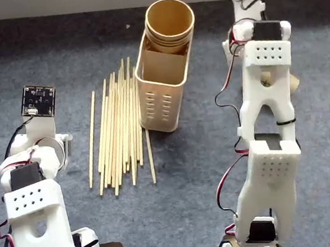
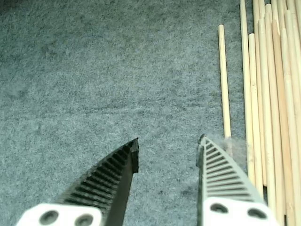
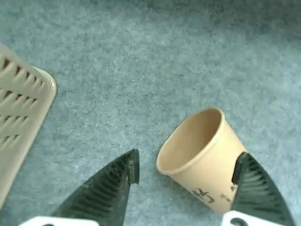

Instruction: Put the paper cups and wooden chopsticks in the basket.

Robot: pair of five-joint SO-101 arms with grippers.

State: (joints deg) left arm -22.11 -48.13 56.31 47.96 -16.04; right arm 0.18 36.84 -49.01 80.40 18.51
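Paper cup (image 3: 202,155) seen on its side on worktop (image 3: 141,56), near basket (image 3: 19,108), below right end effector (image 3: 188,160): spread wide, nothing gripped. Cup judged light, thin-walled, easily crushed, prone to roll; gentle pinch across rim advised. Left end effector (image 2: 167,143) parted, empty, beside chopsticks (image 2: 263,94): stiff, slim, best taken mid-length.

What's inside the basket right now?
A nested stack of paper cups sits at the far end of the basket. Nothing shows in the near part; the front wall hides its floor.
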